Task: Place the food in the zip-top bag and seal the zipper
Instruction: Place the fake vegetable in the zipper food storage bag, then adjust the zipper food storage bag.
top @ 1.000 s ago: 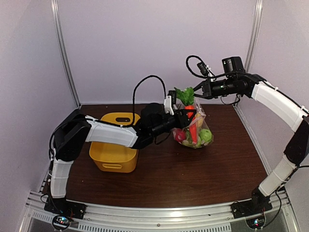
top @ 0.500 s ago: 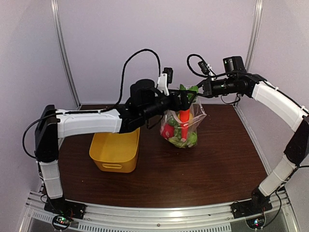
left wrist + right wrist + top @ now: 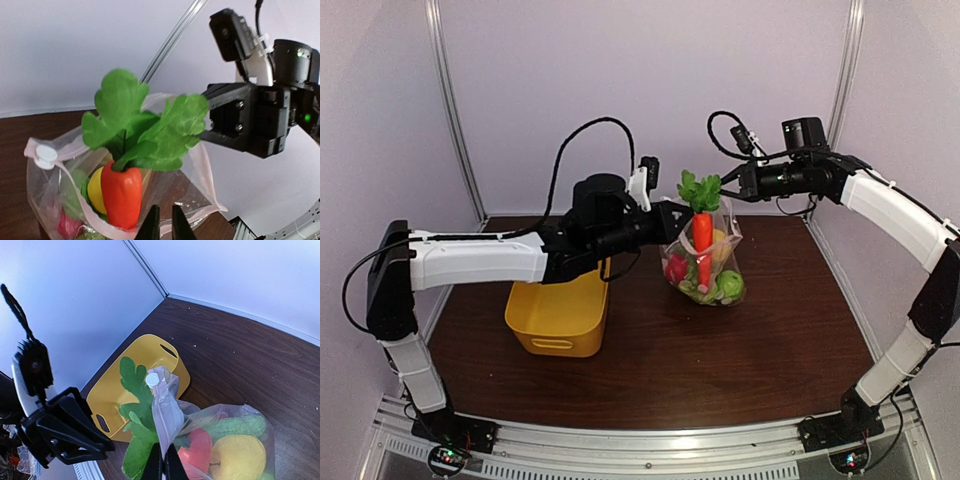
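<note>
As carrot (image 3: pixel 703 235) leaves stick out of the zip-top bag (image 3: pixel 730 252), zipper (image 3: pixel 165 415) prob. cannot seal; right gripper (image 3: pixel 162 461) fingers clamp bag rim, left gripper (image 3: pixel 164 223) fingers nearly together, grip unclear.

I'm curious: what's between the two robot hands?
The carrot's green leaves, poking from the zip-top bag, stand between left gripper and right gripper in the top view.

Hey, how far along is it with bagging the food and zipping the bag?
Done: the food sits in the zip-top bag; none shows in the yellow basket. In hand: the right gripper pinches the bag's mouth strip; the left gripper is at the near rim, grip unclear. Left: the carrot pokes leaves above the mouth, and the zipper is open.
</note>
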Controlling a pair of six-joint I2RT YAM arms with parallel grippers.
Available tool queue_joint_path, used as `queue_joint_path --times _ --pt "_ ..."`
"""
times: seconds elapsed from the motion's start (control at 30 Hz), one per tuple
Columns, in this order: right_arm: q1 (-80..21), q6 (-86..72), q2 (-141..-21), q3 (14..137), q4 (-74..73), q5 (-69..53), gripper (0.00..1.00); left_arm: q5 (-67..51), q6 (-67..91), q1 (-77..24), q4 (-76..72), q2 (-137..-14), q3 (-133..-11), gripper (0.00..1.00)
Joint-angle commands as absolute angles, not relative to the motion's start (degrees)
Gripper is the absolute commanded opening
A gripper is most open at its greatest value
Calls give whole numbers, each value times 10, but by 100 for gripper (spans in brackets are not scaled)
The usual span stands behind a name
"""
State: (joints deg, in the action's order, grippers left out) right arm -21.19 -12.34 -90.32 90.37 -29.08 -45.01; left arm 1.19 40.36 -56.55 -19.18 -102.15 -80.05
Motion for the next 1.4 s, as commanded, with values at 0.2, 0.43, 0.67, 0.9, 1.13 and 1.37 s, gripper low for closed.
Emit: queue_joint_path --times 0.2,0.43,0.67,0.9,1.13,1.37 --pt "-210 -127 -872 887 -250 -443 0 -15 555 -540 -194 -1097 -802 7" --pt "-210 -120 -872 886 -253 -440 0 -57 573 -527 -180 -1155 -860 5" --pt "-210 -118 -876 881 -250 -439 0 -50 582 -524 -170 -1164 -864 0" --pt "-210 -103 -876 874 -254 -421 0 -76 587 -518 -162 -1155 -864 1" --pt "-210 -96 -873 868 -256 -410 0 -150 670 -495 -194 -1146 -834 0" --pt "-210 -89 -868 870 -261 -404 0 -133 575 -499 -112 -1106 -858 34"
